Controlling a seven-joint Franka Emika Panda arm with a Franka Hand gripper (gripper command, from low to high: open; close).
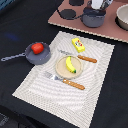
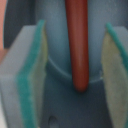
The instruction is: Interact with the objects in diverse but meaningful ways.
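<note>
In the wrist view a brown sausage stick (image 2: 77, 45) stands between my two green-edged pads (image 2: 37, 70). My gripper (image 2: 75, 62) is closed on it, over the inside of a dark grey pot (image 2: 55, 100). In the exterior view the gripper (image 1: 98, 4) hangs at the far edge, right above that pot (image 1: 93, 18). A red tomato (image 1: 37, 48) lies in the long-handled pan (image 1: 44, 57) at the exterior view's left. A yellow banana (image 1: 70, 64) rests on the tan plate (image 1: 60, 68). The yellow packet (image 1: 78, 44) lies on the mat.
A striped placemat (image 1: 35, 85) carries the plate, an orange-handled fork (image 1: 64, 80) and a knife (image 1: 80, 56). A pinkish board (image 1: 75, 27) at the back holds the pot, flat black burner discs (image 1: 67, 13) and a pale bowl (image 1: 122, 17).
</note>
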